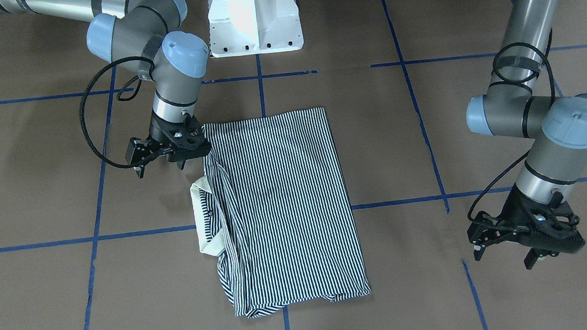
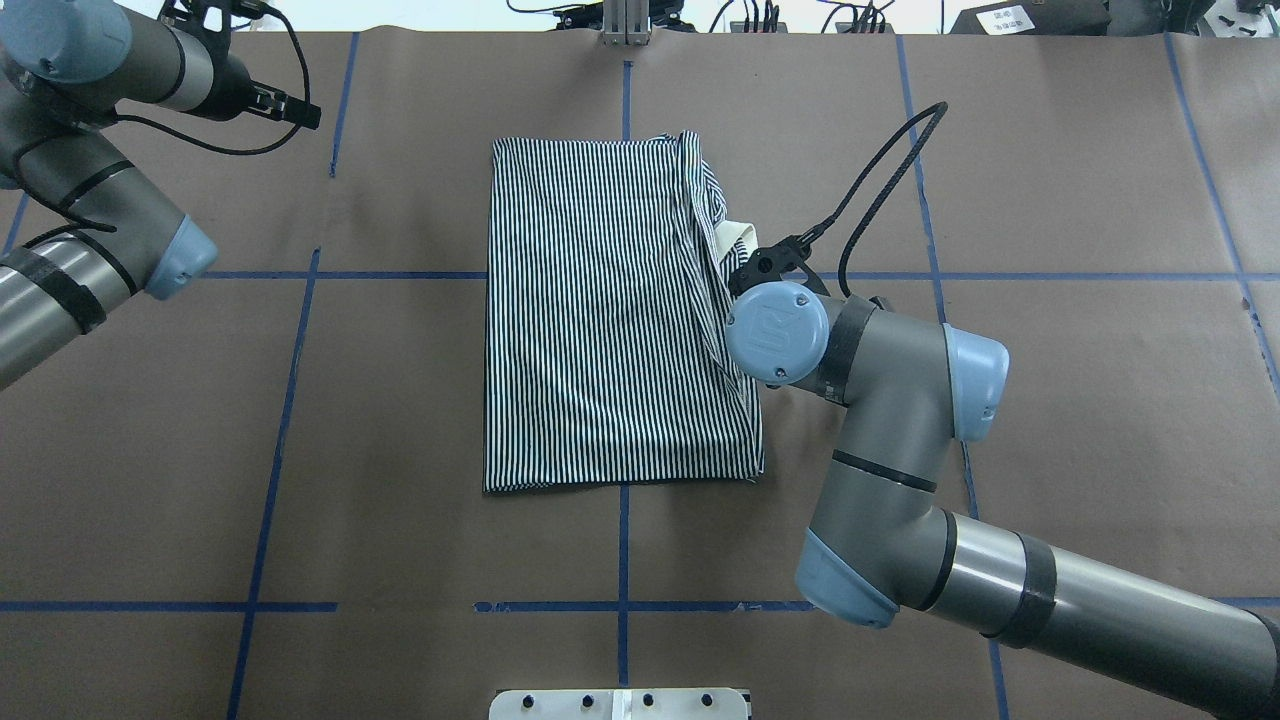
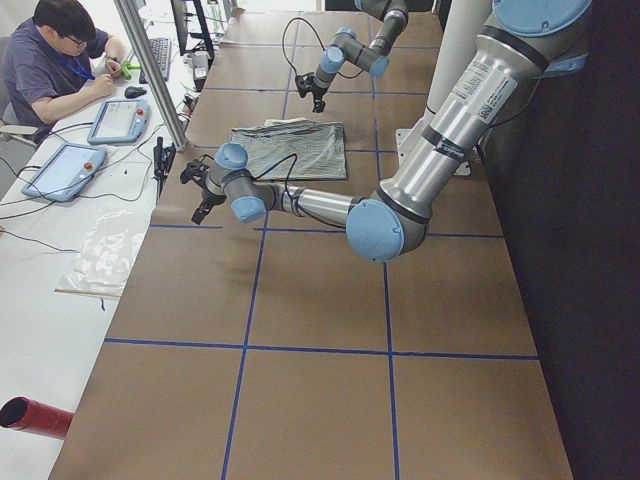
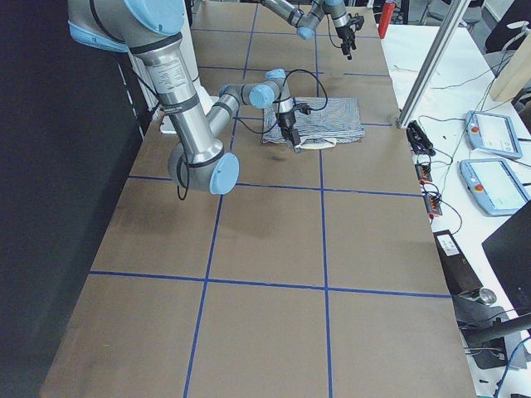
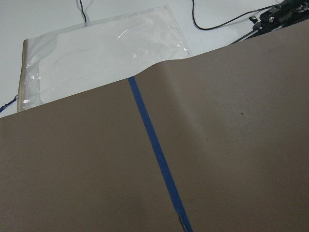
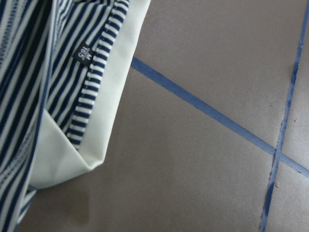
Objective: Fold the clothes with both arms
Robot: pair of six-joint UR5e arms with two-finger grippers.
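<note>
Front-facing view: shirt point(image 1: 286, 203), one, folded into a long striped rectangle, flat on the table point(image 1: 429, 137) at its middle, in front of the white base point(image 1: 254, 14). Cream collar point(image 1: 203, 215) sticks out on my right-arm side. My right gripper point(image 1: 196, 158) hangs at the shirt's corner nearest the base, just above the collar; its fingers are apart, not pinched on cloth. My left gripper point(image 1: 553, 254) hangs well apart from the shirt, fingers spread, holding nothing.

Overhead view: shirt point(image 2: 600, 320) central. My right wrist covers its right edge, and the collar point(image 2: 740, 240) peeks out beside it. Left gripper point(image 2: 295, 108) is toward the upper left of the picture.

Left side view: left gripper point(image 3: 197, 190) is by the table's left edge, shirt point(image 3: 300, 150) beyond it, right gripper point(image 3: 315, 95) at the shirt's far side. A person point(image 3: 55, 60) sits at a desk.

Right side view: right gripper point(image 4: 292, 133) is at the shirt's point(image 4: 328, 116) near edge.

Left wrist view: bare table, one blue tape point(image 5: 154, 150) line, a clear plastic bag point(image 5: 101, 53) past the edge.

Right wrist view: striped shirt point(image 6: 29, 72), collar point(image 6: 111, 96), a small black label point(image 6: 83, 52), crossed tape point(image 6: 203, 108) lines; no fingers show.
</note>
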